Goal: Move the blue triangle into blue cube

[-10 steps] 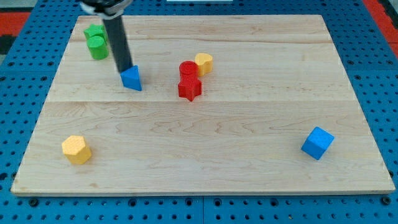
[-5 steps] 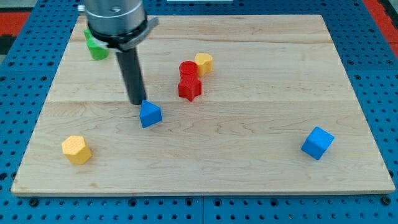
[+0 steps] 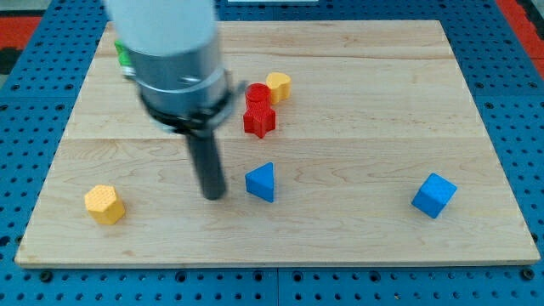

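The blue triangle (image 3: pixel 262 182) lies on the wooden board (image 3: pixel 340 212), a little left of the middle and low in the view. The blue cube (image 3: pixel 434 195) sits near the view's lower right, well apart from the triangle. My tip (image 3: pixel 212 195) rests on the board just left of the blue triangle, with a small gap between them. The arm's grey body covers the upper left of the board.
A red cylinder (image 3: pixel 257 93) and a red star-shaped block (image 3: pixel 259 121) stand together above the triangle, with a yellow heart-shaped block (image 3: pixel 278 86) beside them. A yellow hexagonal block (image 3: pixel 104 204) sits at the lower left. A green block (image 3: pixel 123 58) peeks out behind the arm.
The blue triangle has been pushed down and to the right, toward the blue cube. My tip has followed it down and right. The arm now hides most of the green blocks.
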`<state>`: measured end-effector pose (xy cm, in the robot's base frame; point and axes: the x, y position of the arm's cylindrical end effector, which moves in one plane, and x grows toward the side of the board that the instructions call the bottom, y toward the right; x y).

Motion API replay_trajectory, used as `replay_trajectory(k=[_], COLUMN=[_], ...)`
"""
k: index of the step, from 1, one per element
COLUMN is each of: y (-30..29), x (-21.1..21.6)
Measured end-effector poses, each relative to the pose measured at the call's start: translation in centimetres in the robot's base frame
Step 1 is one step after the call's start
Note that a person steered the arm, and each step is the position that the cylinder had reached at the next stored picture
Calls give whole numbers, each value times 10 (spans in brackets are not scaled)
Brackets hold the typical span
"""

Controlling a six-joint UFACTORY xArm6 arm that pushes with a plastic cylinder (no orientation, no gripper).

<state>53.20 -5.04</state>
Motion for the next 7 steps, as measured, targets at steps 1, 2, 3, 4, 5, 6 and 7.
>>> replay_trajectory(k=[1, 2, 3, 4, 5, 6, 7], y=[93, 99, 92, 65, 127, 160, 185], x=[-14, -29, -55, -59, -91, -86, -47])
